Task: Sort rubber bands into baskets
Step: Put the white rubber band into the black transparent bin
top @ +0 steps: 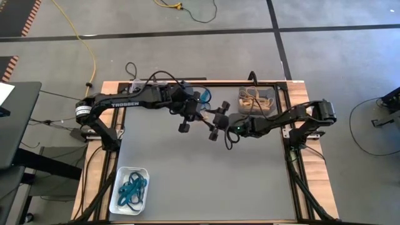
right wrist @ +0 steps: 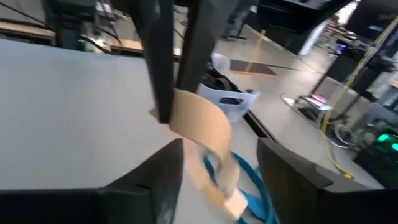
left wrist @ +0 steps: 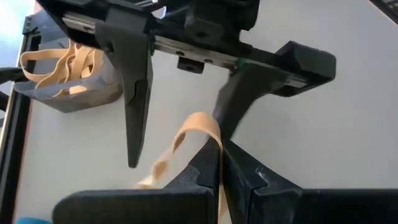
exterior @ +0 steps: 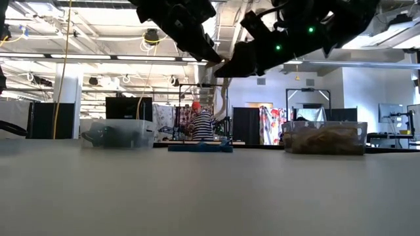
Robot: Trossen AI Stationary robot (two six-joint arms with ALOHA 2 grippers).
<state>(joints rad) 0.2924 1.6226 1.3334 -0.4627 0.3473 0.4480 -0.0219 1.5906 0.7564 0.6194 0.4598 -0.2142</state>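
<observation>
Mid-air handover above the table centre: left gripper [left wrist: 219, 177], fingers pinched tight on a tan rubber band [left wrist: 198, 127]; right gripper [left wrist: 180, 118] spread around it (closing advisable before release). Tan-band basket [top: 256, 100] lies at two o'clock.

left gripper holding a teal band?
No, the left gripper is shut on a tan band; the open right gripper waits beside it.

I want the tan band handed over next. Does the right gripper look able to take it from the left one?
Probably yes: the left gripper pinches the tan band in mid-air, and the right gripper has its jaws open on either side of it, nothing between.
</observation>
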